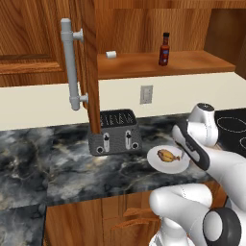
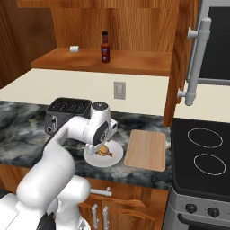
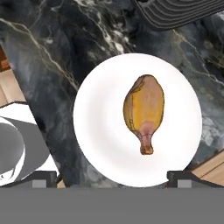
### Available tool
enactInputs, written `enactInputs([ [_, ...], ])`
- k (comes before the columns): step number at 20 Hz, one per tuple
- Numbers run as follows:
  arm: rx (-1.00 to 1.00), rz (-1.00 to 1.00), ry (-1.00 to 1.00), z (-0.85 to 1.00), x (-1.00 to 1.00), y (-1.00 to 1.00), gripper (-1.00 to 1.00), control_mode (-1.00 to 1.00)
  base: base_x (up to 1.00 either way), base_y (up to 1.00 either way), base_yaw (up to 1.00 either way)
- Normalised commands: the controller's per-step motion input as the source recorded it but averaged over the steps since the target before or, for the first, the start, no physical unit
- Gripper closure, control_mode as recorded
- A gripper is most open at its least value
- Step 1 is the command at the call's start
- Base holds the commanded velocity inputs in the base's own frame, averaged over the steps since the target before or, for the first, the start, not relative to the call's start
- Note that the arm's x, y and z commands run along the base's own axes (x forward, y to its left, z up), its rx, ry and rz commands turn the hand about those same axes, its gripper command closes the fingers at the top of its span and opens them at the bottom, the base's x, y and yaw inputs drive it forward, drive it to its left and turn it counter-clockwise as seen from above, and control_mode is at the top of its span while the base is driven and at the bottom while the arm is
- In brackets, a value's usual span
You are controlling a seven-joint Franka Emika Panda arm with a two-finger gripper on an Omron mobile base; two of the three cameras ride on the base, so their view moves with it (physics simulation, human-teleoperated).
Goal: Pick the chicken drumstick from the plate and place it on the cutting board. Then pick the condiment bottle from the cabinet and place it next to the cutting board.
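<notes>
The chicken drumstick (image 3: 144, 109) lies golden-brown on the white plate (image 3: 100, 118), bone end toward my gripper (image 3: 113, 179). The gripper hangs just above the plate, open, its fingertips (image 3: 43, 177) wide apart with nothing between them. From the base views, the gripper (image 2: 101, 147) hovers over the drumstick (image 2: 106, 151) and plate (image 2: 96, 160). The cutting board (image 2: 146, 149) lies right of the plate, bare. The dark-red condiment bottle (image 1: 165, 49) stands upright on the shelf of the open cabinet (image 1: 144, 62). My arm hides the cutting board in the left base view.
A dark toaster (image 1: 114, 131) sits behind and left of the plate (image 1: 168, 166). The cabinet door (image 1: 90, 67) with its grey bar handle (image 1: 70, 62) juts out over the counter. A small white cylinder (image 1: 111, 54) rests on the shelf. The stove (image 2: 202, 152) adjoins the board.
</notes>
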Motion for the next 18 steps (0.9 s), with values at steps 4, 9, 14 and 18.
enactInputs([
  [4, 0.03, 0.0, 0.0, -0.23, 0.15, 0.0, -1.0, -1.0, 0.0, 0.0, 0.0],
  [9, 0.03, 0.0, 0.0, -0.15, 0.2, 0.0, -1.0, -1.0, 0.0, 0.0, 0.0],
  [14, 0.0, 0.0, 0.0, -0.11, 0.3, 0.0, -1.0, -1.0, 0.0, 0.0, 0.0],
  [18, 0.0, 0.0, 0.0, -0.08, 0.32, -0.03, -1.0, -1.0, 0.0, 0.0, 0.0],
])
